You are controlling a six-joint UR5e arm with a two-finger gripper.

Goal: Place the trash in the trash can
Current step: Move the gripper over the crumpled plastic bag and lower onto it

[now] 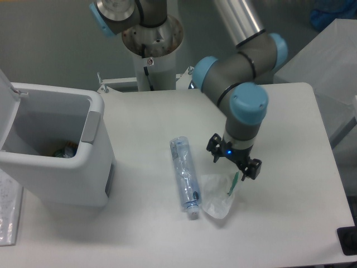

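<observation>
The crushed clear bottle point(184, 176) with a bluish label lies on the white table, its white cap toward the front edge. The crumpled clear wrapper point(216, 196) with a green bit point(233, 183) lies just right of it. My gripper point(234, 161) points down over the wrapper's far right end, just above the green bit. Its black fingers point(214, 147) stand apart, open and holding nothing. The white trash can point(83, 184) stands at the left with its lid point(6, 89) up. Some clear and green bits show on its grey bottom.
The arm's base column point(152, 39) stands at the table's back edge. A sheet in a clear sleeve point(8, 220) lies front left beside the bin. A black object point(348, 240) sits past the table's front right corner.
</observation>
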